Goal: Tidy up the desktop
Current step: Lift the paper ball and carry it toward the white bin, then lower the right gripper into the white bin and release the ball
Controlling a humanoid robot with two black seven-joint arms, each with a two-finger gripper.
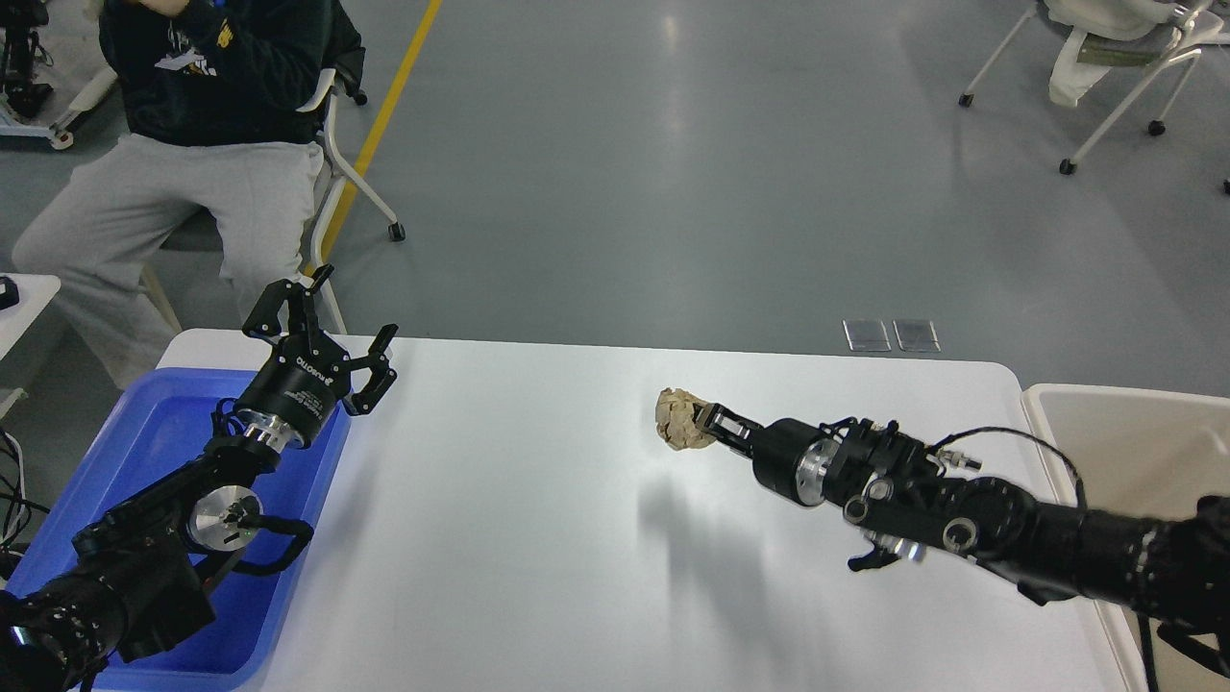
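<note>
From the head view, a crumpled beige wad (680, 418) is held in the right pincer (709, 423), raised above the middle of the white desk (538, 538). The left pincer (332, 322) is spread wide and empty over the blue tray (159, 423). A beige bin (1105, 423) stands at the desk's right.

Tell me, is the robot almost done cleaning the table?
Nearly, it seems. The large white glossy desktop shows no other loose items. The right gripper has its jaws shut on a crumpled beige paper wad, lifted above the surface. Left: dropping it, probably into the beige bin. The left gripper is open.
</note>
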